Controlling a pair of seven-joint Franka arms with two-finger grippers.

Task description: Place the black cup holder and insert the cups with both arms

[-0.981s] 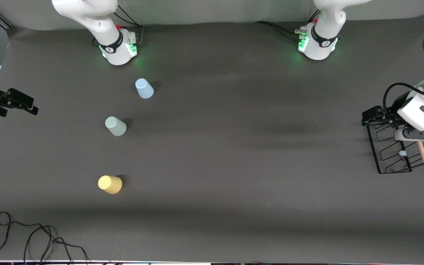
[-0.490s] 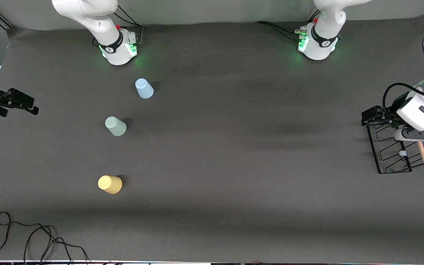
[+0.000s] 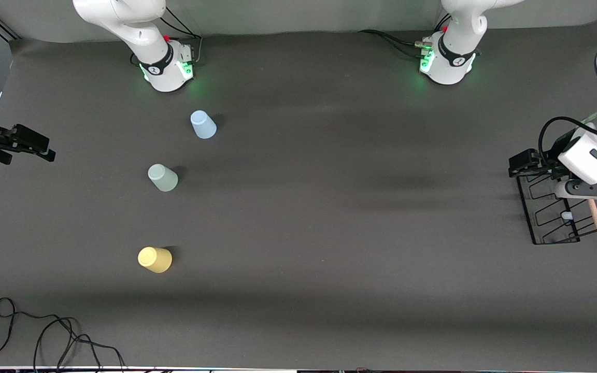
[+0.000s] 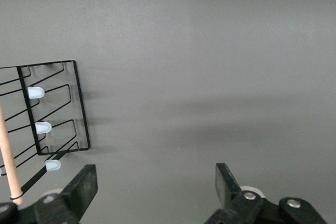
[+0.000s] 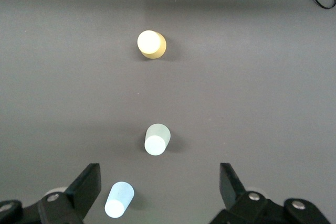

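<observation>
A: Rack placement is judged the step in hand. The black cup holder (image 3: 555, 212) is seen at the left arm's end of the worktop (image 3: 329, 233), the left gripper (image 4: 152, 182) held over it, fingers spread, nothing pinched.

B: And the cups (image 3: 162, 177)?

A: Three are found upside down toward the right arm's end; the right gripper (image 5: 157, 182) waits, fingers spread. A grasp on the wooden handle (image 3: 595, 216) is called for next.

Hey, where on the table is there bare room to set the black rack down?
The widest free patch is the table's middle, between the three cups, blue, green and yellow, and the rack. It is crowded at the rack, under the left gripper, and along the cup row.
</observation>
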